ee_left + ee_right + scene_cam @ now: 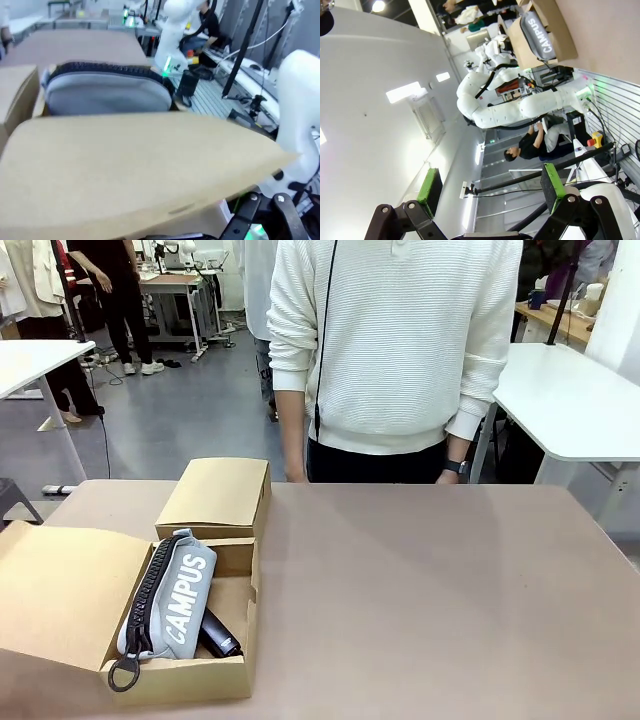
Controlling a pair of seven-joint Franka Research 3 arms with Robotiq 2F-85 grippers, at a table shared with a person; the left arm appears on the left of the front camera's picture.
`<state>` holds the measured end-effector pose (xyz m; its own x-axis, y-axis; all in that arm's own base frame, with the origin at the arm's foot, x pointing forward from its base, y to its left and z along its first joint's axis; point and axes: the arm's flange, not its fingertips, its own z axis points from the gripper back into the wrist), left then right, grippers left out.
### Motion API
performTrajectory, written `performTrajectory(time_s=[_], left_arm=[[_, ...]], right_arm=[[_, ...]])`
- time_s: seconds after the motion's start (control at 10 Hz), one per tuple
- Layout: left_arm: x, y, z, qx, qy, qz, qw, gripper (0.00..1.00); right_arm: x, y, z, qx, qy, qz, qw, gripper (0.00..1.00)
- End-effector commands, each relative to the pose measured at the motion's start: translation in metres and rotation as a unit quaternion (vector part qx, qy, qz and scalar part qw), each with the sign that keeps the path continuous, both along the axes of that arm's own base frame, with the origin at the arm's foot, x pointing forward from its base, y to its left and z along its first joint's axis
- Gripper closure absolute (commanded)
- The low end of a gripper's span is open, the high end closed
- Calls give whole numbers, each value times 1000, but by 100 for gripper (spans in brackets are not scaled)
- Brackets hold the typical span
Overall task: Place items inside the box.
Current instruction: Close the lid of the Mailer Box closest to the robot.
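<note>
Now check box (60,590) at table's 8 o'clock: grey "CAMPUS" pouch (175,598) lies inside over black item. Right gripper (492,192) fingers spread, empty. Left gripper state: open. Keep flaps clear when you close.

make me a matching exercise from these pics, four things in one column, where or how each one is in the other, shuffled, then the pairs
Things
1. grey zip pouch lettered "CAMPUS"
2. black cylindrical item
3. brown cardboard box
4. right gripper

Place or state
A. at the table's near left corner, lid flap folded out to the left
B. open, green pads apart, nothing between them
C. standing on edge in the box, zip side to the left
D. lying low in the box, to the right of the pouch

Pairs: 1-C, 2-D, 3-A, 4-B
</note>
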<state>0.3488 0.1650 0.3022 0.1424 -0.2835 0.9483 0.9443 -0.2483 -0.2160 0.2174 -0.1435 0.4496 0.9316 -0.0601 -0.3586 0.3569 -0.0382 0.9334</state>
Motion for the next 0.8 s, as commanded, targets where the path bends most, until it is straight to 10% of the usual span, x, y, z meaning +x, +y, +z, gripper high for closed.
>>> performTrajectory(time_s=[0.0, 0.7], left_arm=[[-1, -13, 19, -38, -18, 30, 999, 0], [-17, -137, 59, -79, -45, -32, 995, 0]], right_arm=[[0, 0, 7, 10, 5, -6, 1000, 0], [0, 0, 7, 10, 5, -6, 1000, 0]])
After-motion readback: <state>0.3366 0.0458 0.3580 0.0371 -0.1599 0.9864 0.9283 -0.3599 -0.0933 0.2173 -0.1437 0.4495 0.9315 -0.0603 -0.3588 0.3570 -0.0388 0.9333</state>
